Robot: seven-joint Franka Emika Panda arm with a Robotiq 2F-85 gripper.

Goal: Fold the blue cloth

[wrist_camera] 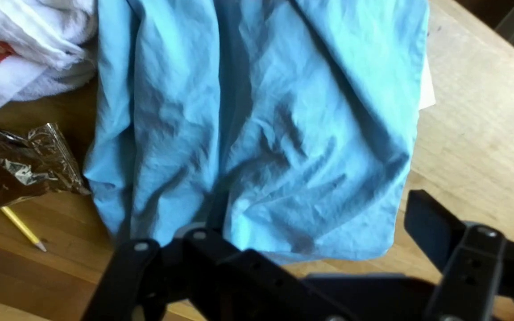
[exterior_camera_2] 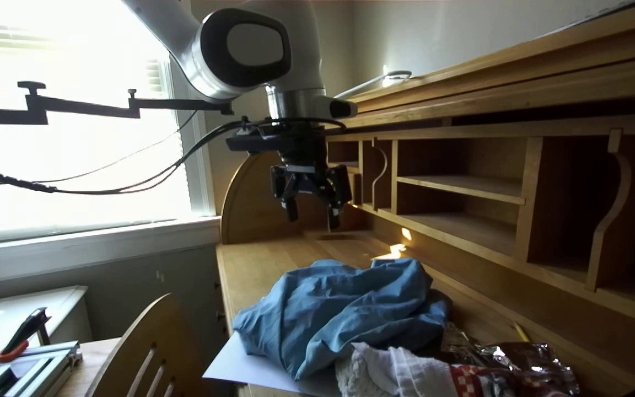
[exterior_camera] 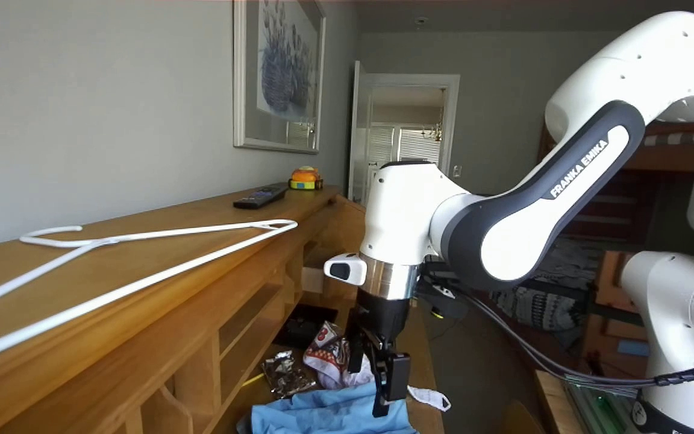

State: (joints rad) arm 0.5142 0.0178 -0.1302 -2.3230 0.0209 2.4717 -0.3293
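Observation:
The blue cloth [exterior_camera_2: 345, 309] lies rumpled on the wooden desk [exterior_camera_2: 262, 253]. It shows at the bottom of an exterior view [exterior_camera: 323, 416], partly cut off by the frame. In the wrist view the cloth [wrist_camera: 283, 133] has long folds and a flat rounded corner at its lower right. My gripper [exterior_camera_2: 312, 216] is open and empty, its fingers pointing down above the desk near the cloth's edge. In the wrist view the gripper [wrist_camera: 319, 209] has one finger over the cloth and the other beyond its right edge, with the corner between them. The gripper also shows in an exterior view [exterior_camera: 377, 380].
A white-and-red patterned fabric bundle [wrist_camera: 47, 40] lies beside the cloth. A shiny foil packet [wrist_camera: 20, 165] and a yellow pencil [wrist_camera: 22, 227] are near it. White paper [exterior_camera_2: 251, 366] sticks out under the cloth. Wooden cubbies [exterior_camera_2: 461, 190] line the desk's back. A chair [exterior_camera_2: 146, 342] stands in front.

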